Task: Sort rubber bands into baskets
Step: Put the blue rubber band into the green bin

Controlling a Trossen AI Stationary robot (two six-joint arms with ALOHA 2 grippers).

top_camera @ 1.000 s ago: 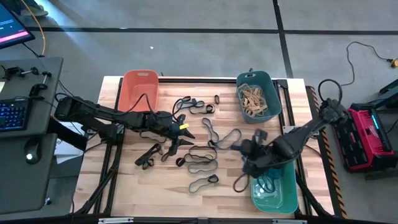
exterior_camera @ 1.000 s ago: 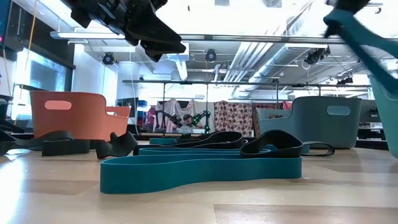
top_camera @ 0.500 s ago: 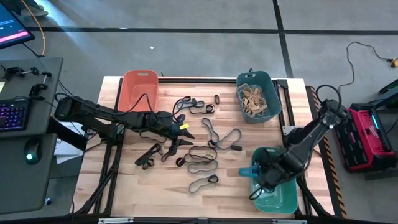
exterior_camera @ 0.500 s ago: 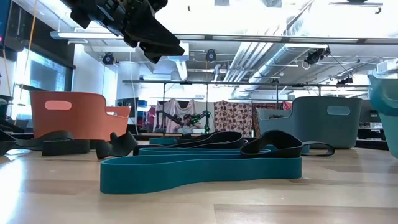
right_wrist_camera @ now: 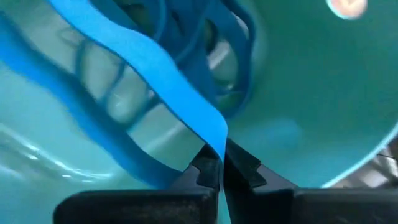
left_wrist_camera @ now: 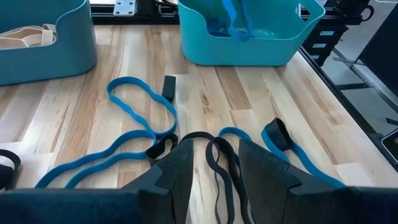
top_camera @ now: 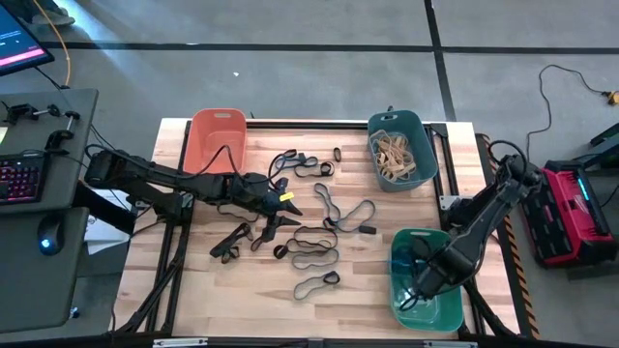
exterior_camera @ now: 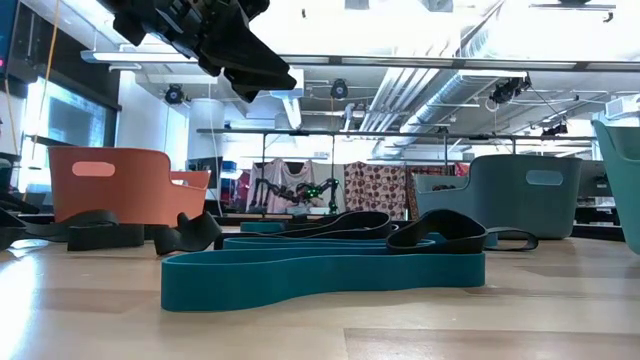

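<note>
Right gripper [right_wrist_camera: 214, 167] inside green basket [top_camera: 398, 253], fingers pinched on a flat bright-blue band [right_wrist_camera: 134, 59], left gripper [top_camera: 287, 204] parted above loose bands

no readable text, labels, brands or numbers in any view. monitor [top_camera: 17, 43] at the high view's far left edge shows coloured content, too small to read. keyboard [top_camera: 19, 179] keys glow but no legends can be made out. room beyond the table in the low view has no legible signs.

wooden table [top_camera: 193, 280], keyboard [top_camera: 19, 179], mouse [top_camera: 47, 242]
</note>
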